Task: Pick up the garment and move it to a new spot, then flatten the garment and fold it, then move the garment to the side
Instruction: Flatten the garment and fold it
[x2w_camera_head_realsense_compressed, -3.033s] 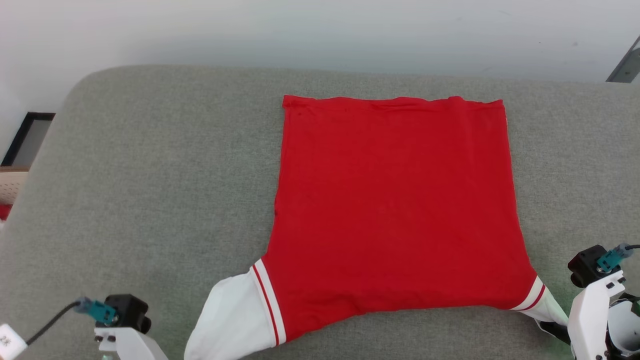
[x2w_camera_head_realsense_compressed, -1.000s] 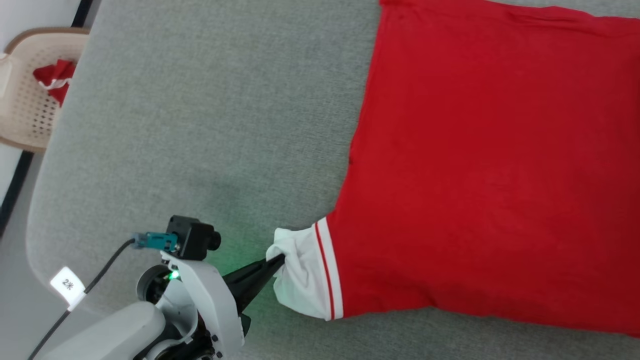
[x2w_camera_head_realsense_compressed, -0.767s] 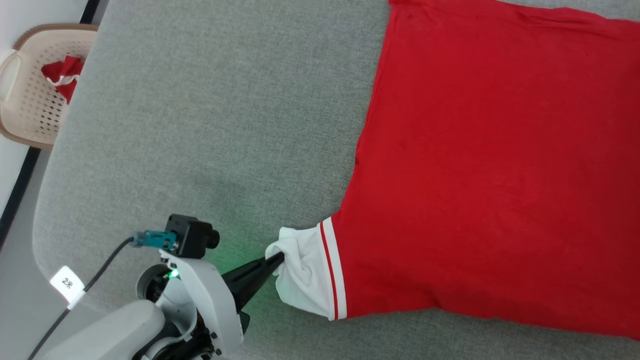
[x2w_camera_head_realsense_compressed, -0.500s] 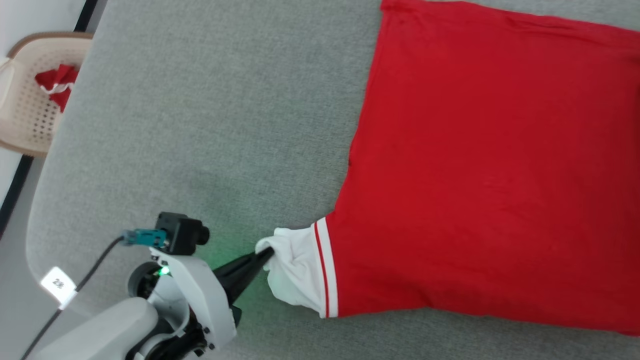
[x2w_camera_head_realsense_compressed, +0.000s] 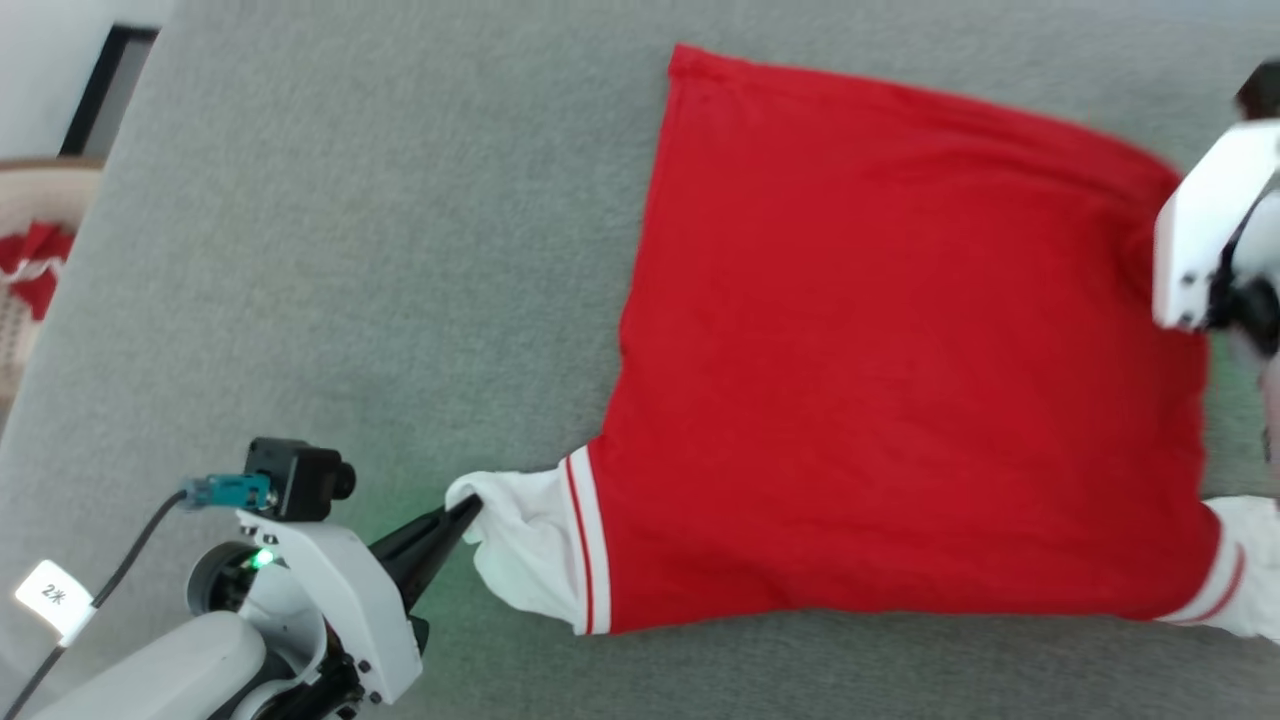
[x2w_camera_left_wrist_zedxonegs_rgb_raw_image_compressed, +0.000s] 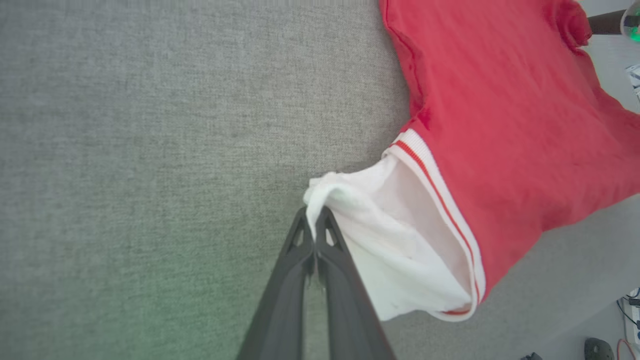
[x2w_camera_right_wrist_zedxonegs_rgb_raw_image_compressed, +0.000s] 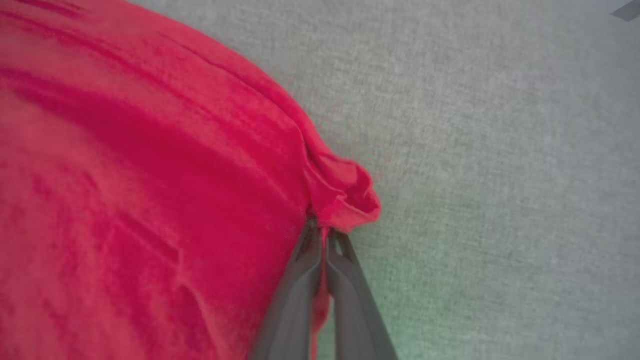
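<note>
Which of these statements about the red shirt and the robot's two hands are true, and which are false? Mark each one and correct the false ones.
1. The left hand is shut on the white sleeve of the garment. True.
2. The right hand hangs open above the cloth. False: it is shut on a bunched red corner of the garment.
3. The garment lies on a grey fabric surface. True.
4. The trim band at the sleeve's seam is plain blue. False: it is white with a red stripe.
</note>
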